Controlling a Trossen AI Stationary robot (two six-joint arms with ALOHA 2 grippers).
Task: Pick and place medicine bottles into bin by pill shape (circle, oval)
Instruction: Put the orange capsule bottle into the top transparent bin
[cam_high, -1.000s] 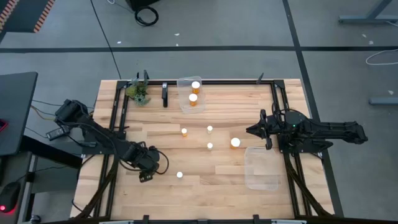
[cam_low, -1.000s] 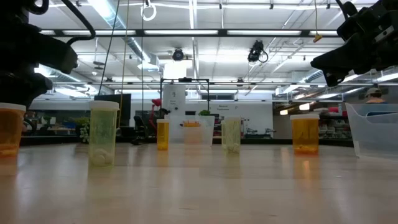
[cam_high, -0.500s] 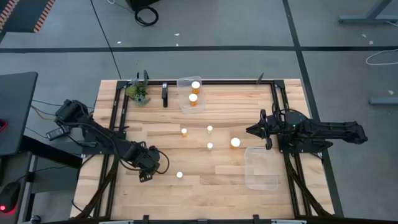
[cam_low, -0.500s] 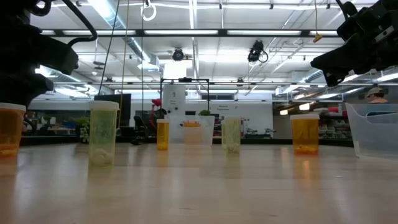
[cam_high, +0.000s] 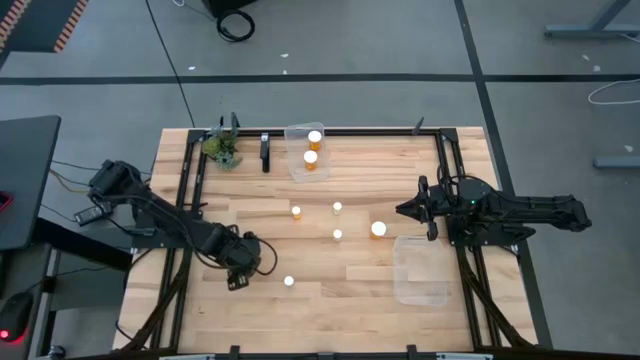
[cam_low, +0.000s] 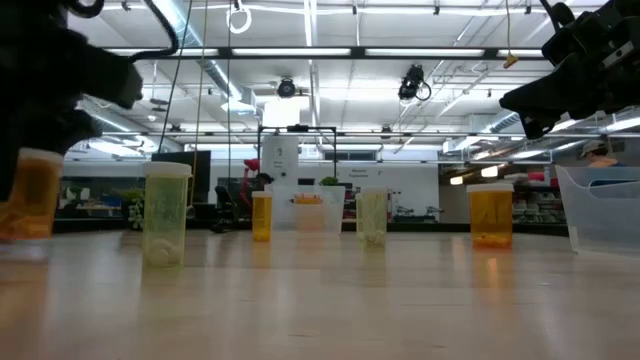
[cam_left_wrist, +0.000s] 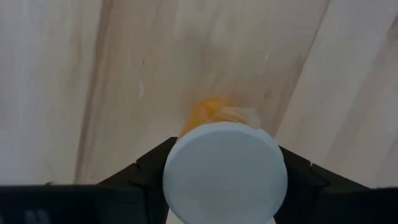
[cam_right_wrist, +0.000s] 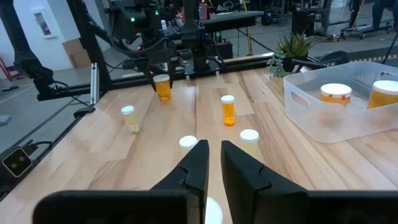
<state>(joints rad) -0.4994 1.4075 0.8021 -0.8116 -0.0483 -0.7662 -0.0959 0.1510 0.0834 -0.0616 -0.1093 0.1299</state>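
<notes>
My left gripper (cam_high: 240, 264) is at the table's near left, shut on an orange medicine bottle with a white cap (cam_left_wrist: 225, 171). That bottle also shows in the low view (cam_low: 32, 195) and the right wrist view (cam_right_wrist: 163, 88). My right gripper (cam_high: 410, 210) hovers shut and empty above the table's right middle. Several more bottles stand upright on their bases mid-table: a wide one (cam_high: 378, 229), narrow ones (cam_high: 296, 211) (cam_high: 338, 234), and one near the front (cam_high: 289, 281). Two bottles (cam_high: 311, 158) stand in the far bin (cam_high: 296, 165). My left gripper pinches the bottle between its two fingers (cam_left_wrist: 152, 163), one on each side just under the white cap (cam_left_wrist: 186, 134). The fingers come from above, pointing down. The bottle hangs below them, slightly tilted, its base (cam_low: 22, 232) just clear of the table.
A clear bin with nothing in it (cam_high: 420, 268) sits at the near right, below my right arm. A small green plant (cam_high: 223, 149) and a dark object (cam_high: 265, 152) stand at the far left. Black frame rails run along the table's left and right edges.
My left gripper has moved a little toward the table's right edge and up, holding the bottle. The bottle stood on the table before; now it is lifted just clear and tipped slightly.
</notes>
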